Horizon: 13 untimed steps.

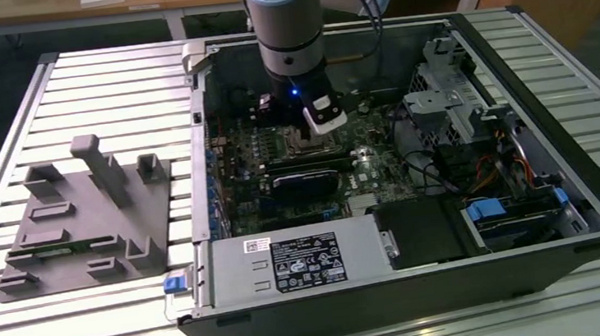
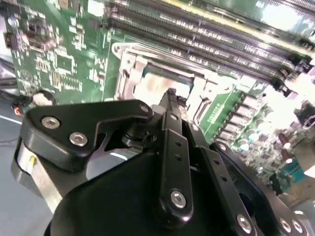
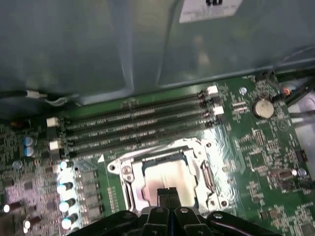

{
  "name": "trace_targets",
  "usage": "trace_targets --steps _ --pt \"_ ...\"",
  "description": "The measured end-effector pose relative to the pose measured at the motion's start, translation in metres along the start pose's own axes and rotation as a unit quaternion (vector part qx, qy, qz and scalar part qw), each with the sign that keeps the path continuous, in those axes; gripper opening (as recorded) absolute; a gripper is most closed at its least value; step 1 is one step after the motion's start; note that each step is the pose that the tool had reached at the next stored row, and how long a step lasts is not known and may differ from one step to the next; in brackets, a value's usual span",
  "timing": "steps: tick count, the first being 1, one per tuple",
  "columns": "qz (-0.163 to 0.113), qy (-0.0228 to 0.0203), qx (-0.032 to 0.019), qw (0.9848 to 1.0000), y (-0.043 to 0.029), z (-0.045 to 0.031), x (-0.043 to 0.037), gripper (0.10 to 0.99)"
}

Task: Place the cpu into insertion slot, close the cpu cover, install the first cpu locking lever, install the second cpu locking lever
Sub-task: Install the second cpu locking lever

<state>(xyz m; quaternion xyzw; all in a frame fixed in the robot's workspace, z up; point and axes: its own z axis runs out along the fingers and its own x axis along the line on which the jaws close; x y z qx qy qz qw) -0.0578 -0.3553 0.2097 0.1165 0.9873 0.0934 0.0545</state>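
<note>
One cpu (image 3: 165,179) seated in the insertion slot (image 3: 150,162), lower centre of first wrist view | gripper (image 3: 169,192) pressed together, empty, tips just above chip | risk: tips scrape or tilt chip, bending socket pins

- An open computer case (image 1: 566,192) lies on a slatted metal table (image 1: 105,88).
- A grey moulded fixture (image 1: 84,218) sits beside it, toward the exterior view's left.
- Four long memory slots (image 3: 133,125) run across the green motherboard (image 3: 256,147), near a coin battery (image 3: 262,107).

The arm (image 1: 288,20) reaches down into the open computer case (image 1: 410,165) — over its motherboard (image 1: 276,150).
</note>
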Motion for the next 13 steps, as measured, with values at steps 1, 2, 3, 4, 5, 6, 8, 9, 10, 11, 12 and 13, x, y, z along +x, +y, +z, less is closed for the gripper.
trace_targets --steps 1,2,3,4,5,6,8,9,10,11,12,13 --pt "0.000 0.0000 0.0001 1.0000 0.0005 0.0001 0.0001 0.106" --pt "0.000 0.0000 0.0004 1.0000 0.0010 0.0002 0.0002 0.106" --pt "0.000 -0.0001 0.0011 1.0000 0.0017 0.0004 -0.0005 0.106" --pt "0.000 -0.0002 0.0021 1.0000 0.0028 0.0008 -0.0017 0.106" --pt "0.000 -0.0003 0.0032 1.0000 0.0038 0.0012 -0.0031 0.106" --pt "0.000 -0.0004 0.0041 1.0000 0.0044 0.0014 -0.0042 0.106" --pt "-0.001 -0.0005 0.0046 1.0000 0.0047 0.0015 -0.0046 0.106" --pt "0.000 -0.0005 0.0047 1.0000 0.0047 0.0015 -0.0046 0.106" --pt "-0.001 -0.0005 0.0047 1.0000 0.0047 0.0015 -0.0047 0.106" --pt "-0.001 -0.0005 0.0047 1.0000 0.0047 0.0015 -0.0047 0.106" --pt "-0.001 -0.0005 0.0047 1.0000 0.0047 0.0015 -0.0047 0.106" --pt "-0.001 -0.0005 0.0047 1.0000 0.0047 0.0015 -0.0047 0.106"
